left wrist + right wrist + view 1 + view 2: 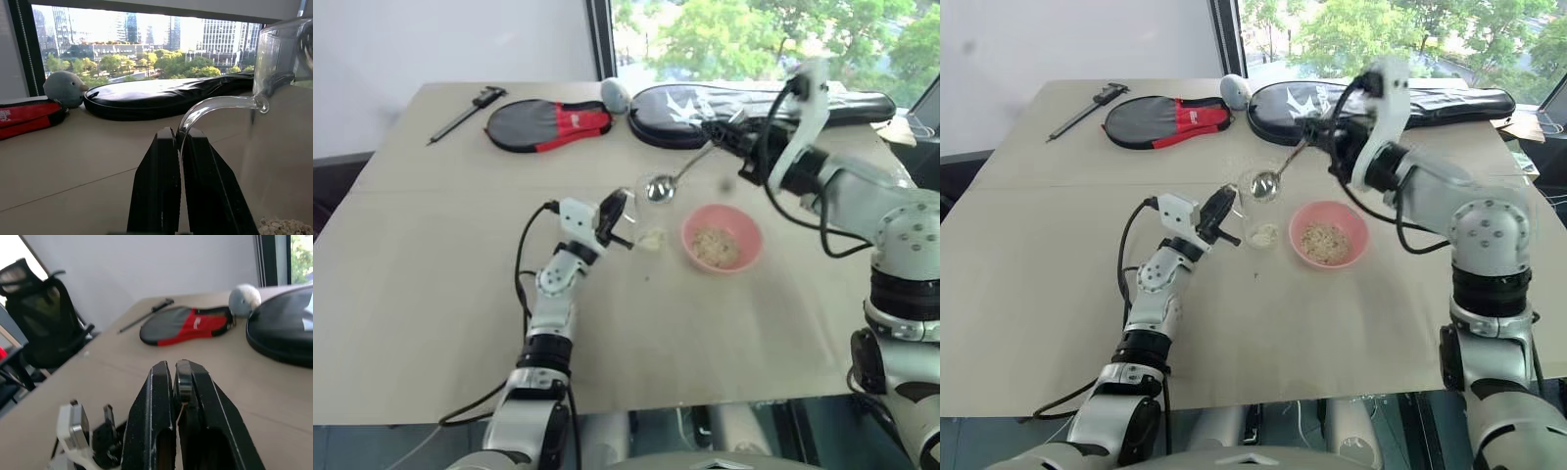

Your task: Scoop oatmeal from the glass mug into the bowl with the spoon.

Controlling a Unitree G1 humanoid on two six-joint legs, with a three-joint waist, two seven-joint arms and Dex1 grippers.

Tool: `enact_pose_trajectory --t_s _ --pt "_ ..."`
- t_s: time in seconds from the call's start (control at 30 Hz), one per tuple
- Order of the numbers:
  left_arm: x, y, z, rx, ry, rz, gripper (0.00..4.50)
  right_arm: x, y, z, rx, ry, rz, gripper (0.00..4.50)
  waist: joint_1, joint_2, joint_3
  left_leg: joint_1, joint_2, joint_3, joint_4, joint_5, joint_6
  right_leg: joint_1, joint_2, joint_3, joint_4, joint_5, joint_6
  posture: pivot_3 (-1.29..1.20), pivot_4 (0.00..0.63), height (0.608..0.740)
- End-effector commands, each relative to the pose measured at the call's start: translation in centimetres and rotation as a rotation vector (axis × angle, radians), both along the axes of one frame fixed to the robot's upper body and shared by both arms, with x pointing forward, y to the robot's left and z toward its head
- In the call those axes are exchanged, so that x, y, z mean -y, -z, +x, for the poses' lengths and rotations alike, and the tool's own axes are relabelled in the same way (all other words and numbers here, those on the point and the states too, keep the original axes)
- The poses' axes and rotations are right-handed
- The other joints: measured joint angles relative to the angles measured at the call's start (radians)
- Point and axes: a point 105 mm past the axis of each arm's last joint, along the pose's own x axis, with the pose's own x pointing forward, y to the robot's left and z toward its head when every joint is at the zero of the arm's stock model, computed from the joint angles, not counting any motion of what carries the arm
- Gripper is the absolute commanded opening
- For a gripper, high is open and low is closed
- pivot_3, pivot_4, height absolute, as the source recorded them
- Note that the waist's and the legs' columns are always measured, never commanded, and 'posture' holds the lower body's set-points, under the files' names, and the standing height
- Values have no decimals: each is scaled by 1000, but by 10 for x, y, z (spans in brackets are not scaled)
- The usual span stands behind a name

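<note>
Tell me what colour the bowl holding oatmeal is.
Pink. The bowl shows best in the right eye view, with pale oatmeal inside.

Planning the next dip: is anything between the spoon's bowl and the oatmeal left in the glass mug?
Nothing visible. The spoon, shut in the right gripper, hangs at the open mouth of the glass mug, which the left gripper holds by its handle; the oatmeal lies at the bottom.
</note>
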Motion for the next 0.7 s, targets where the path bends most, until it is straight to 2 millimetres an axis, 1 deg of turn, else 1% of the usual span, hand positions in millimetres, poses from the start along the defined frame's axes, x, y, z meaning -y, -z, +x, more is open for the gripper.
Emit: enact_pose_trajectory --t_s 0.03,0.13,0.3,0.33,0.37,0.4,0.5,0.53,0.7 --pt "4 -5 -5 45 0 5 84 1 2 2 37 -3 -58 0 0 0 0 0 0 0 0 0 0 0 0 0 0 0 0 0 150 740" --pt "5 -1 -8 43 2 12 84 -2 8 5 37 -12 -93 0 1 1 -1 0 0 0 0 0 0 0 0 0 0 0 0 0 150 740" --pt "5 2 -11 41 -3 11 84 -7 13 4 34 -39 -107 0 1 1 -1 0 0 0 0 0 0 0 0 0 0 0 0 0 150 740" --pt "5 2 -11 40 -4 11 0 -7 13 4 36 -42 -109 768 1 1 -1 0 0 0 0 0 0 0 0 0 0 0 0 0 150 740" --pt "5 3 -12 39 -5 10 0 -7 12 4 39 -44 -108 1074 0 1 -1 0 0 0 0 0 0 0 0 0 0 0 0 0 150 740" --pt "4 3 -12 38 -6 11 0 -7 12 4 43 -42 -107 1470 0 1 -1 0 0 0 0 0 0 0 0 0 0 0 0 0 150 740" --pt "4 6 -13 34 -6 14 0 -4 6 7 73 -15 -92 2861 0 1 -2 0 0 0 0 0 0 0 0 0 0 0 0 0 150 740" --pt "3 6 -14 33 -7 16 0 -3 2 8 88 -5 -80 3232 0 1 -2 0 0 0 0 0 0 0 0 0 0 0 0 0 150 740" --pt "3 7 -15 33 0 16 0 2 -10 12 125 28 -40 3232 0 1 -2 0 0 0 0 0 0 0 0 0 0 0 0 0 150 740"
